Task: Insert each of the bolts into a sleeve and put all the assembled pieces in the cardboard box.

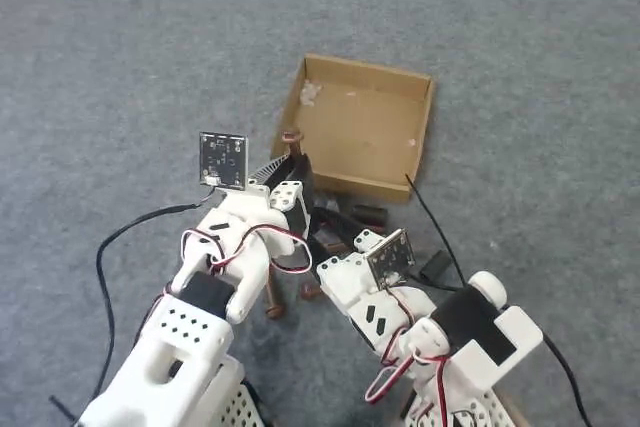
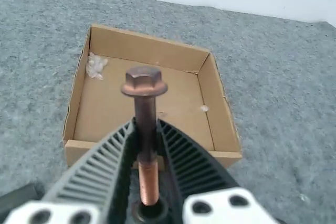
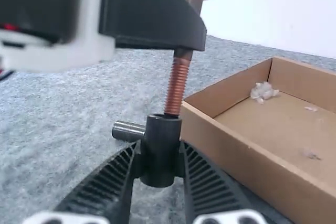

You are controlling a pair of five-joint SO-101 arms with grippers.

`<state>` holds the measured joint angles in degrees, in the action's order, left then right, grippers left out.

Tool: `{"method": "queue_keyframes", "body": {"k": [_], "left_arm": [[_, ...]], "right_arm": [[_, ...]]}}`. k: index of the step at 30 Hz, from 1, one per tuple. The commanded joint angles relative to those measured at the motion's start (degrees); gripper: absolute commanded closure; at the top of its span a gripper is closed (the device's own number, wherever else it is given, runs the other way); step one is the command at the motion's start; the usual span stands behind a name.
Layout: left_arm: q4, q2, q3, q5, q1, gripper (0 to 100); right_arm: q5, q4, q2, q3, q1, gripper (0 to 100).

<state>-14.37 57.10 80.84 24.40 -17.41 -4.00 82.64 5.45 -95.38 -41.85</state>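
My left gripper (image 2: 144, 129) is shut on a copper-coloured bolt (image 2: 145, 114), which stands head up. The bolt's threaded tip (image 3: 173, 90) sits at the mouth of a black sleeve (image 3: 159, 150); how deep it reaches is hidden. My right gripper (image 3: 160, 158) is shut on that sleeve from below. In the high view the bolt (image 1: 292, 140) and left gripper (image 1: 293, 165) hang just off the near left corner of the cardboard box (image 1: 362, 186), with the right gripper (image 1: 322, 224) under them. The box (image 2: 152, 51) lies open behind the bolt.
A second sleeve (image 3: 127, 129) lies on the grey carpet beside the held one. Two loose bolts (image 1: 273, 299) (image 1: 310, 290) lie between the arms, and a dark sleeve (image 1: 370, 215) rests before the box. A white scrap (image 1: 312, 94) sits inside. A black cable (image 1: 430, 219) runs past the box's front.
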Motion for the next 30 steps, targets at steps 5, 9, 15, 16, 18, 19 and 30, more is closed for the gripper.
{"method": "queue_keyframes", "body": {"k": [5,9,15,16,18,19,30], "left_arm": [[-6.2,2.1,-4.8,-0.1,-1.7,99],[-7.6,6.2,-3.2,-0.1,-2.9,99],[-7.6,7.2,-2.0,-0.1,-2.6,99],[-7.6,7.2,-2.0,-0.2,-2.6,99],[-7.8,7.2,-1.7,-0.4,-2.6,99],[-7.7,7.3,-1.2,-0.4,-2.6,99],[-7.8,7.2,1.4,-0.5,-2.1,99]], "right_arm": [[-0.5,0.1,-2.9,-1.0,-0.2,99.2],[-0.5,0.1,-2.9,-1.0,0.7,99.2],[-0.4,0.1,-3.0,-1.0,0.9,99.2],[-0.4,0.1,-3.0,-1.0,0.9,99.2],[1.2,0.1,-3.0,-1.0,1.0,99.2],[2.1,0.1,-3.0,-1.0,1.2,99.2],[2.4,0.6,-3.5,-0.9,3.9,99.2]]}}
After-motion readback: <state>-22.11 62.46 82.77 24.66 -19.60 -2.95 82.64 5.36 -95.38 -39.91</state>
